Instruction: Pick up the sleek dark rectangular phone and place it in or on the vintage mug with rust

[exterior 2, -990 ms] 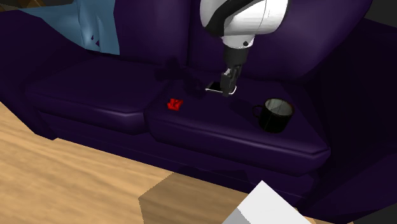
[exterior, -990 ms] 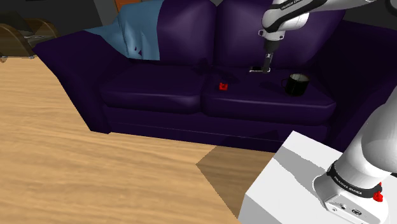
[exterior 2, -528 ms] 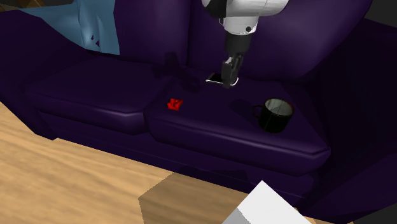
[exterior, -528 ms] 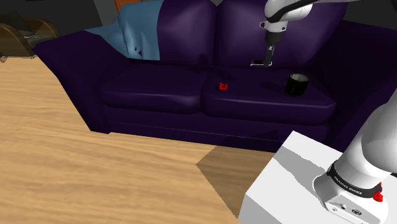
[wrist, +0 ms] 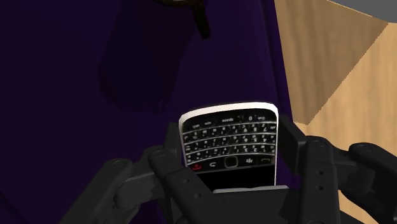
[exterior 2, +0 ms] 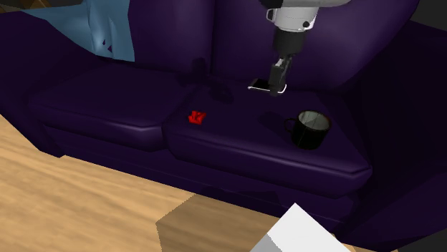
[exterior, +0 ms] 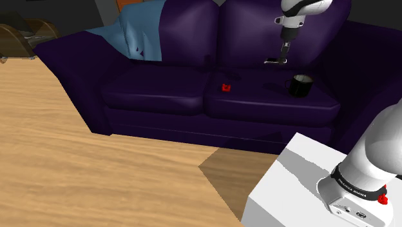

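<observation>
A dark phone (wrist: 230, 141) with a small keyboard and a pale rim sits clasped between my gripper's (wrist: 230, 167) two black fingers. The gripper (exterior: 282, 57) hangs from the arm above the purple sofa's seat, and the phone (exterior: 276, 62) juts out sideways from it, clear of the cushion. The black mug (exterior: 300, 85) with a pale rim stands upright on the seat cushion, a little below and to the right of the gripper in the shoulder view. In the second exterior view the gripper (exterior 2: 276, 79) holds the phone (exterior 2: 265, 87) up and left of the mug (exterior 2: 309, 129).
A small red object (exterior: 225, 87) lies on the seat cushion (exterior: 258, 103) left of the mug. A blue blanket (exterior: 138, 32) drapes over the sofa's back at the left. The white stand (exterior: 296, 187) is at the lower right, on a wooden floor (exterior: 96, 174).
The gripper has risen from the cushion with the phone and moved to the right, toward the mug, in both exterior views. The mug and the red object have stayed put.
</observation>
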Available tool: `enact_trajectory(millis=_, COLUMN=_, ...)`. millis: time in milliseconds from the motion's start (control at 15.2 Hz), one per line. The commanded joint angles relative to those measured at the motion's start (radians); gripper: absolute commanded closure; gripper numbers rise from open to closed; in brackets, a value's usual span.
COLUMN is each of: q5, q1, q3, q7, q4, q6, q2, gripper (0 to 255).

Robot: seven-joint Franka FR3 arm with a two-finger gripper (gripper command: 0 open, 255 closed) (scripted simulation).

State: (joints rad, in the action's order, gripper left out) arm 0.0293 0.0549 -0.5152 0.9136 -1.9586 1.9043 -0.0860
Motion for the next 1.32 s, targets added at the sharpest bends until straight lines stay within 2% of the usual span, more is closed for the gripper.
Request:
enact_trajectory(millis=0, q5=0.022, q1=0.020, q3=-0.019, q7=0.032, q4=-0.036, q6=0.002, q2=-0.040, gripper=255)
enact_trajectory(millis=594, q5=0.108, q1=0.116, q3=-0.122, q7=0.193, q4=-0.123, q6=-0.014, q2=-0.167, gripper=255)
enact_trajectory(millis=1254, q5=0.098, q1=0.118, q3=-0.143, q7=0.206, q4=-0.230, q6=0.123, q2=-0.134, gripper=255)
